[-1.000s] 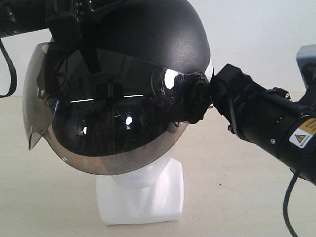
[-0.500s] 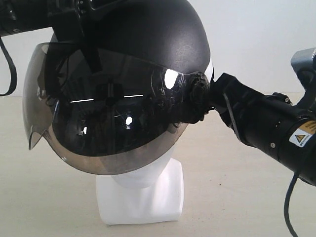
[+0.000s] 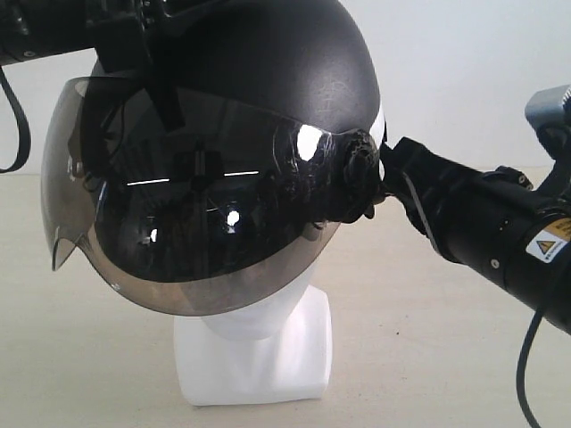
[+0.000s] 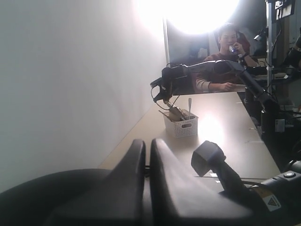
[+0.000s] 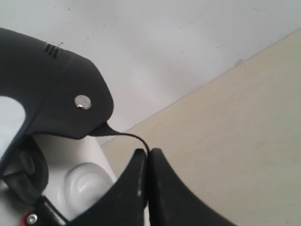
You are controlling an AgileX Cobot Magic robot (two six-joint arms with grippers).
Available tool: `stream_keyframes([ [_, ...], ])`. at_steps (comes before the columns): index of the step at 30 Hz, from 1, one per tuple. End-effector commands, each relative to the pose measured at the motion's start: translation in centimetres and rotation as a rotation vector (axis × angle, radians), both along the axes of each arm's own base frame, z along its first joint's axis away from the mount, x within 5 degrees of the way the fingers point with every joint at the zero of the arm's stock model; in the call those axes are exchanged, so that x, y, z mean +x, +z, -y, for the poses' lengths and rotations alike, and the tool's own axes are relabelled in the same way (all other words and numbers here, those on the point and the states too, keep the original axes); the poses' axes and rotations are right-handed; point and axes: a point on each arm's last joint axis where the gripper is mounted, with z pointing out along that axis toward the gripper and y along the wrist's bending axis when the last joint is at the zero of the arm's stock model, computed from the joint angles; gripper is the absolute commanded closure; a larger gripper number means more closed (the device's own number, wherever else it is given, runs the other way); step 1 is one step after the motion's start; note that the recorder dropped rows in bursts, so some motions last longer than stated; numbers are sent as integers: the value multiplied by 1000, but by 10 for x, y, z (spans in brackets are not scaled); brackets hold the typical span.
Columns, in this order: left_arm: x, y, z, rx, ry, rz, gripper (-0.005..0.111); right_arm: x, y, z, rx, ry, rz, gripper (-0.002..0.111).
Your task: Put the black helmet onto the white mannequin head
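The black helmet (image 3: pixel 259 80) sits tilted over the white mannequin head (image 3: pixel 259 357), its smoky visor (image 3: pixel 196 205) covering the face; only chin and neck base show. My left gripper (image 3: pixel 134 40) rests on the helmet's top front. In the left wrist view its fingers (image 4: pixel 141 160) stand almost together above the shell (image 4: pixel 56 197), pinching something thin and dark. My right gripper (image 3: pixel 388 174) is at the side pivot knob (image 3: pixel 357 169). In the right wrist view it (image 5: pixel 148 153) is shut on a thin black cord (image 5: pixel 131 136) running from the helmet's edge (image 5: pixel 51 89), beside the head's ear (image 5: pixel 84 186).
The head stands on a beige table (image 3: pixel 446 357) before a white wall. Farther along the table are a white basket (image 4: pixel 181 125), another black arm (image 4: pixel 197 70) and a seated person (image 4: pixel 225 61).
My right gripper has shut and edged slightly away from the helmet's side knob. Helmet, head and left arm have not visibly moved.
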Motion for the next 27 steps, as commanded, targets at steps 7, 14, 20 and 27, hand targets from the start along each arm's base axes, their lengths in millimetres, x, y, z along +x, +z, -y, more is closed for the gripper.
stream_keyframes([
  [7,7,-19,4,101,37,-44,102,1,3,-1,-13,15,30,48],
  [14,7,-19,4,100,33,-43,102,13,6,6,-36,-3,-43,72],
  [20,7,-19,4,100,33,-43,102,15,12,3,-62,35,-47,75],
  [27,6,-19,4,98,29,-43,102,14,9,2,-85,47,-62,76],
])
